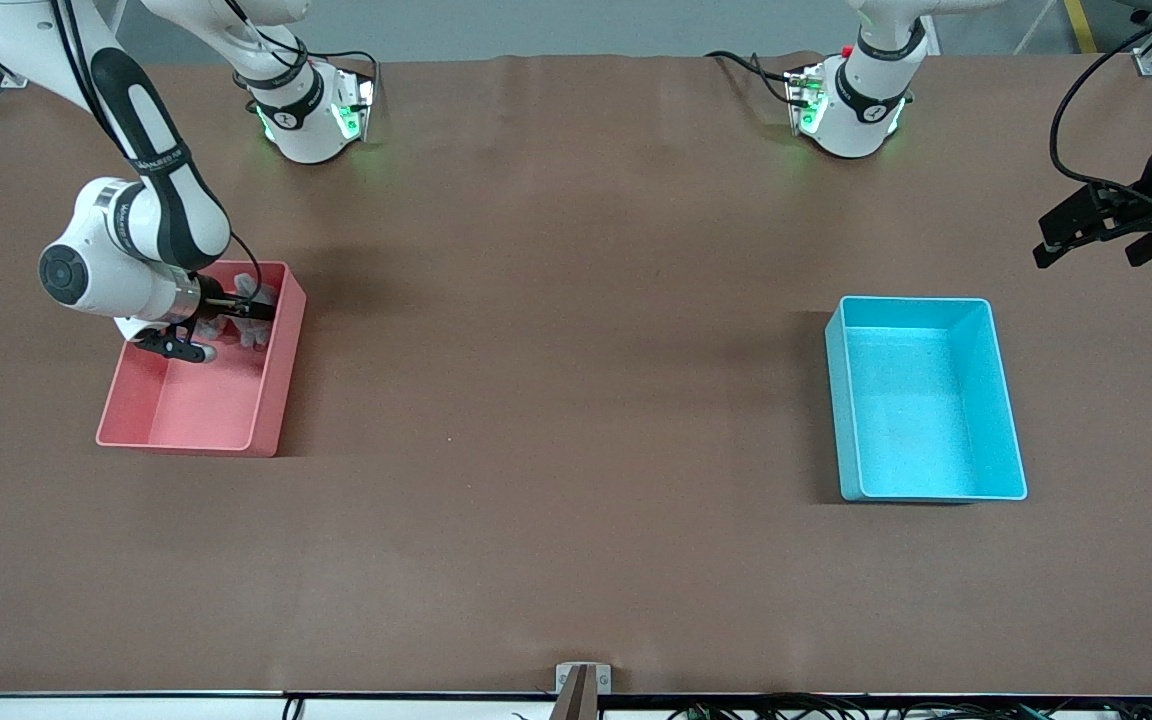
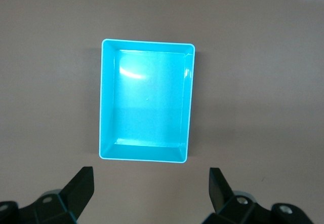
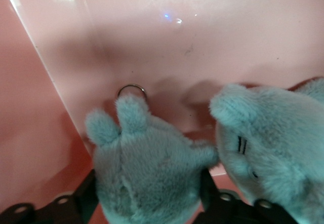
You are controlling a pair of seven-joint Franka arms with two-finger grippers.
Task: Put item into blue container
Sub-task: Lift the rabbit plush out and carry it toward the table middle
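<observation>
The blue container (image 1: 844, 400) stands empty toward the left arm's end of the table; it also shows in the middle of the left wrist view (image 2: 105, 97). My right gripper (image 1: 216, 328) is down inside the pink bin (image 1: 271, 400), closing on a grey plush toy (image 3: 147, 163) that fills the gap between its fingers (image 3: 86, 193). Beside it lies a second grey plush toy (image 3: 273, 143). In the front view the plush (image 1: 254, 312) shows only partly past the arm. My left gripper (image 1: 1086, 250) hangs open and empty over the table's end, next to the blue container (image 2: 152, 183).
A small metal ring (image 3: 131, 88) lies on the pink bin's floor (image 3: 202, 41) by the ears of the toy between my right gripper's fingers. Brown table surface (image 1: 576, 400) stretches between the two bins. A bracket (image 1: 582, 680) sits at the table's edge nearest the front camera.
</observation>
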